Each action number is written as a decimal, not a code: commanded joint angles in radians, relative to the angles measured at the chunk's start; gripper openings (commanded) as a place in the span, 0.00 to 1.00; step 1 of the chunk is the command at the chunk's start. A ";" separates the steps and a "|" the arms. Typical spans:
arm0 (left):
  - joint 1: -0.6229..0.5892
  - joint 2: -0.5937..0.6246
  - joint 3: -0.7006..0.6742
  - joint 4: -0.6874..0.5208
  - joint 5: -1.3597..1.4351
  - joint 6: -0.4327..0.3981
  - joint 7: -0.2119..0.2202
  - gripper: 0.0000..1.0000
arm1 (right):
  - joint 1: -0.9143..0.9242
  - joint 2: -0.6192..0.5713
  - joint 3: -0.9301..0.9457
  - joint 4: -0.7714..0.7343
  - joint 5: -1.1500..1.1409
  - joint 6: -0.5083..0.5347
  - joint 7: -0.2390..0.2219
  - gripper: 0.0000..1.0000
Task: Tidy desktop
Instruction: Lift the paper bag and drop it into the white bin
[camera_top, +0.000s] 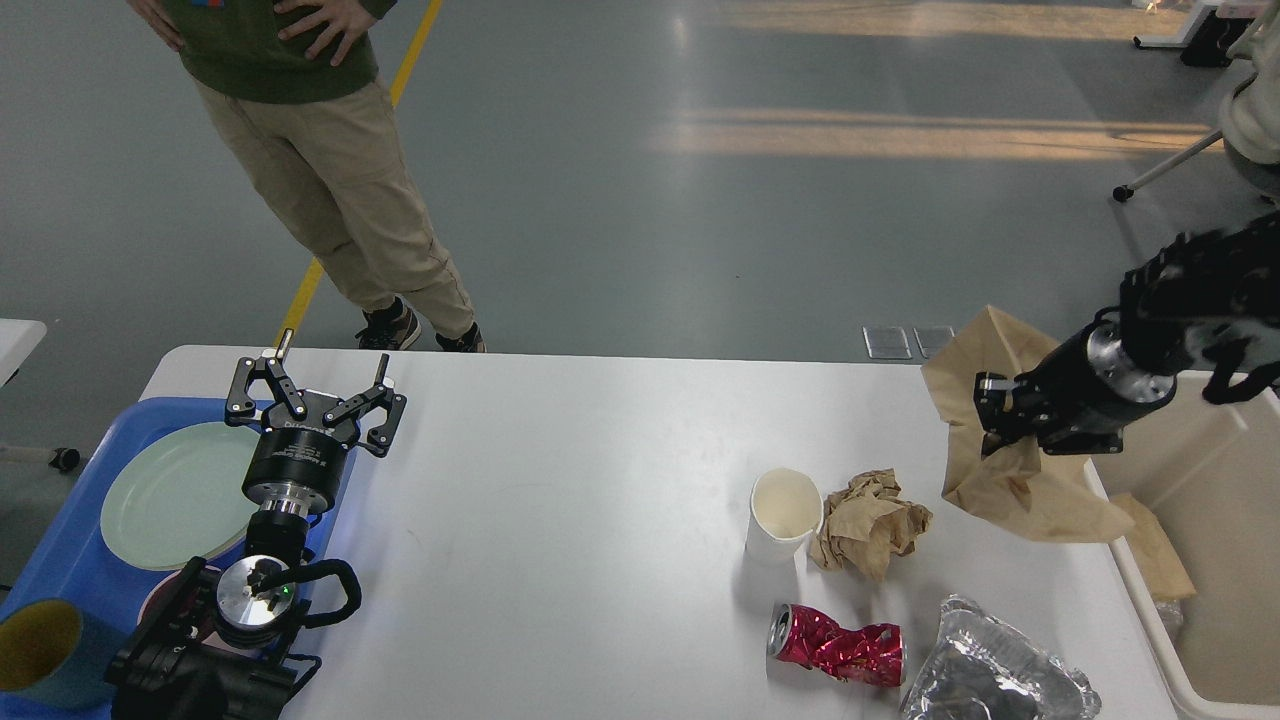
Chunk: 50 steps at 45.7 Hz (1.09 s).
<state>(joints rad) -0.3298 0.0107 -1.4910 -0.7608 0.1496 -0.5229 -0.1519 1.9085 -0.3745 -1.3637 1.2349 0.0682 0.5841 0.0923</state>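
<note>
The right hand (985, 415) pinches a big crumpled brown paper bag (1010, 470), up off the large white surface (560, 500). The left hand (315, 385) hangs with fingers apart.

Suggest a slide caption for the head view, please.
Right gripper lifts a brown paper bag off the desktop; left gripper hangs open.

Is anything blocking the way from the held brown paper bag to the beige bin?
Nothing visible does. The right gripper holds the brown paper bag lifted off the desktop, beside the beige bin.
</note>
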 joint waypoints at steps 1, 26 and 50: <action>0.000 0.000 0.000 0.000 -0.001 0.000 0.000 0.96 | 0.242 0.037 -0.142 0.161 0.080 0.068 0.000 0.00; 0.000 0.000 0.000 0.002 -0.001 0.000 0.000 0.96 | 0.483 -0.121 -0.278 0.399 0.077 -0.026 -0.114 0.00; 0.000 0.000 0.000 0.002 -0.001 0.000 0.000 0.96 | -0.576 -0.345 0.199 -0.504 0.044 -0.343 -0.121 0.00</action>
<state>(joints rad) -0.3298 0.0107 -1.4910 -0.7592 0.1491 -0.5232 -0.1519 1.6147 -0.7294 -1.3577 0.9690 0.1115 0.2792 -0.0278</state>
